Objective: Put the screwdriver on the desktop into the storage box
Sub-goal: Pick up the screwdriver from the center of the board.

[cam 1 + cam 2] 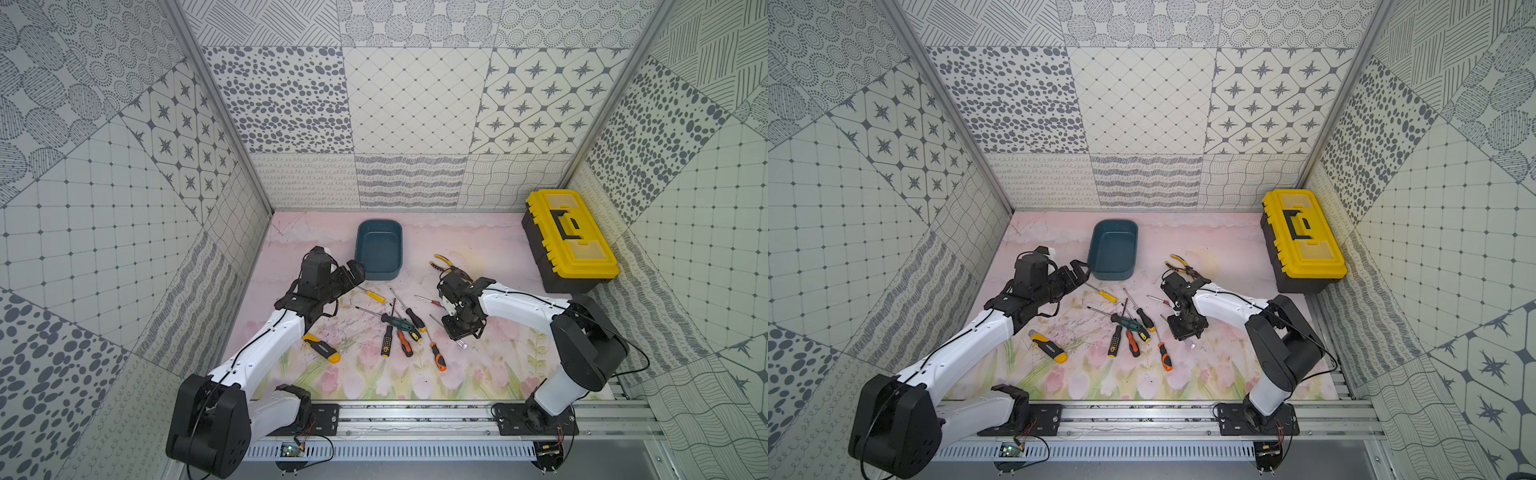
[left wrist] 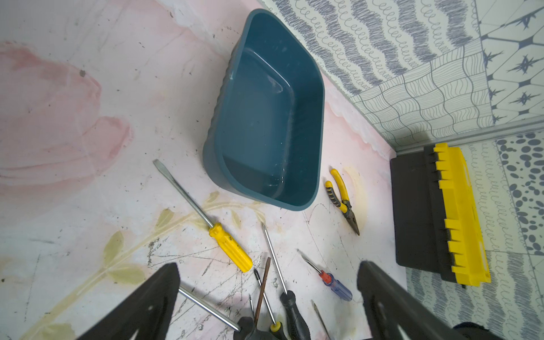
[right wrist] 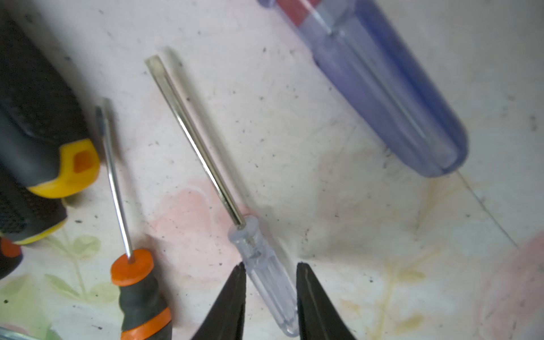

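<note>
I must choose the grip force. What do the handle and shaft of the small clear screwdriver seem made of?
The clear screwdriver has a handle that looks like hard transparent plastic, glossy: the table shows through it. Its shaft seems polished steel, given bright mirror-like streaks.

We count nine screwdrivers (image 1: 376, 297), though the pile overlaps. We also count one pliers (image 1: 444, 259) at one o'clock, one utility knife (image 1: 321, 347) at eight, one storage box (image 1: 378, 273) at twelve, one toolbox (image 1: 569, 239) at two.
</note>
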Robot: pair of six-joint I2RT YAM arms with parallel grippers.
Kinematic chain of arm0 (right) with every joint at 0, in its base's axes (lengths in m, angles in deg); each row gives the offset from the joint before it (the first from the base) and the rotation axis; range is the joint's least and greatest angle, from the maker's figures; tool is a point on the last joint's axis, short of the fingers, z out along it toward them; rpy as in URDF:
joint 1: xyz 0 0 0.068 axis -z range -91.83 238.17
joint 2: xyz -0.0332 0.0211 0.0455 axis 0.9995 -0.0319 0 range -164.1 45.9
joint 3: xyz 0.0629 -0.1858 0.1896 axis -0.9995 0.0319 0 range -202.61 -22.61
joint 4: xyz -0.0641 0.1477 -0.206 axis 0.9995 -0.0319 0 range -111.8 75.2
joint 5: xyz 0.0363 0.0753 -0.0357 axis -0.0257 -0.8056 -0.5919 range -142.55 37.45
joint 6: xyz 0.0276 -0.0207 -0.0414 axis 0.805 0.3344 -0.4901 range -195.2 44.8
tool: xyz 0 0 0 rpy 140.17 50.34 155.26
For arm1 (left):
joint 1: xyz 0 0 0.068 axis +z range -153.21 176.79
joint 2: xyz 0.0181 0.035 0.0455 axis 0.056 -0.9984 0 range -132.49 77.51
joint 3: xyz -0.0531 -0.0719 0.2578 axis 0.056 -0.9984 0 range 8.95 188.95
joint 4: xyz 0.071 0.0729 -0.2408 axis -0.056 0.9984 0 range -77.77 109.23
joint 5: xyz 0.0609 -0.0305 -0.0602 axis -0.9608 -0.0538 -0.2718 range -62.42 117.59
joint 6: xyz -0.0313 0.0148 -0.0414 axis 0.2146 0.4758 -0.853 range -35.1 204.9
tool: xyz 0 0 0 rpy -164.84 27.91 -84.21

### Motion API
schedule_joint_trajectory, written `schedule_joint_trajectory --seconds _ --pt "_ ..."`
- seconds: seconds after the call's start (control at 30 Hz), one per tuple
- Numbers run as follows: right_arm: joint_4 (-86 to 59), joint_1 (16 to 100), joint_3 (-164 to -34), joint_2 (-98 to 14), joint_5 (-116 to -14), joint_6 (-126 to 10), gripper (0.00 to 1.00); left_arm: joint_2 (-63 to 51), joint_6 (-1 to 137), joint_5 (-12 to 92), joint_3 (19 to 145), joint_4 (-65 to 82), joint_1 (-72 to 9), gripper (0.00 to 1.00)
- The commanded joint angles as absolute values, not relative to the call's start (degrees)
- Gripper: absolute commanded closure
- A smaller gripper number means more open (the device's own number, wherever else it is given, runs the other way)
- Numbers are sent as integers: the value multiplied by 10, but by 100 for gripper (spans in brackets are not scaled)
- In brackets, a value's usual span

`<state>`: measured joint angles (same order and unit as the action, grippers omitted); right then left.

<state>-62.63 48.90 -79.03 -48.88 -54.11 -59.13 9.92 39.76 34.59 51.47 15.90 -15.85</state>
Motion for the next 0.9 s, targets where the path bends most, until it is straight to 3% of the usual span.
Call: schedule_joint_trajectory --seconds 0.0,0.3,0.47,0.63,0.87 --pt "-633 477 -804 -503 -517 -595 70 107 354 354 511 144 -154 1" --pt "-645 458 -808 -520 -492 -602 75 113 354 341 509 147 -151 1" --pt "-646 450 -807 -515 -485 -605 86 116 354 331 507 151 -149 0" --pt "-646 447 -798 -473 -492 -603 96 122 355 316 510 167 -146 1" --pt "-626 445 -866 -391 -497 -565 99 122 350 286 520 240 -130 0"
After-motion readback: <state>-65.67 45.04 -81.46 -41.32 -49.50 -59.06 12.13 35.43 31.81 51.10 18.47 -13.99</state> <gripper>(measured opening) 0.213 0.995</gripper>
